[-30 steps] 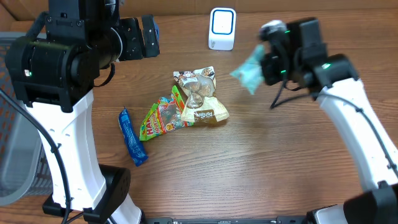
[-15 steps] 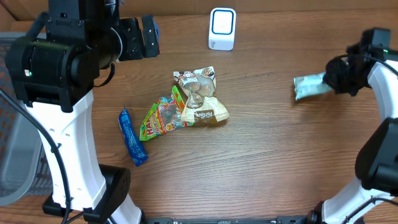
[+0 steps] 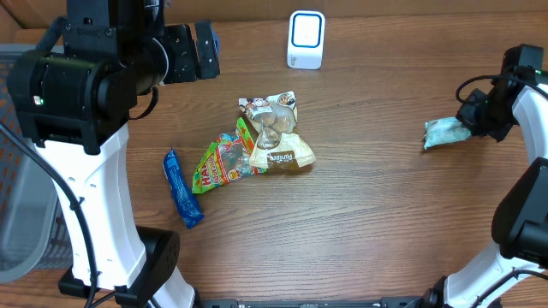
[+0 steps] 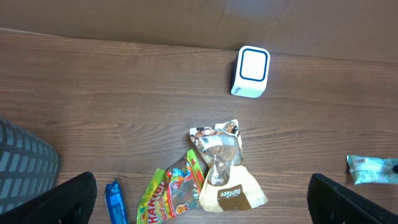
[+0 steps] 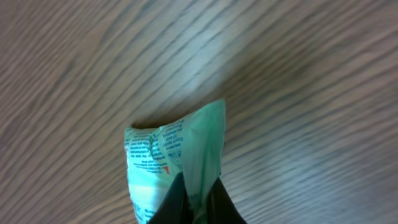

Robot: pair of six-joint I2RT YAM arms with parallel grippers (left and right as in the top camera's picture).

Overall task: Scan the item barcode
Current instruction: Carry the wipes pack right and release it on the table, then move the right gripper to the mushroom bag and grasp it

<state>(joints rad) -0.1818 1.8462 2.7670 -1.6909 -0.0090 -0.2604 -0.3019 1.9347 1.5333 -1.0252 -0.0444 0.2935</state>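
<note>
The item in hand is a pale green printed packet (image 3: 443, 133), hanging just over the wood at the table's far right; it also shows as the packet (image 4: 371, 169) in the left wrist view. My right gripper (image 3: 473, 122) is shut on its edge, the dark fingertips (image 5: 180, 198) pinching a fold of the packet (image 5: 168, 149). No barcode can be made out on it. The white scanner (image 3: 306, 38) with a blue-ringed face stands at the back centre, well left of the packet. High over the back left, my left gripper (image 3: 195, 50) stands open and empty.
A pile of snacks lies mid-table: a cream and brown pouch (image 3: 278, 137), a green Haribo bag (image 3: 221, 162) and a blue bar (image 3: 181, 188). A grey basket (image 3: 17, 214) sits off the left edge. The scanner (image 4: 251, 72) is also in the left wrist view.
The right arm has swung the green packet from beside the scanner out to the table's right edge and lowered it. The left arm has not moved.
</note>
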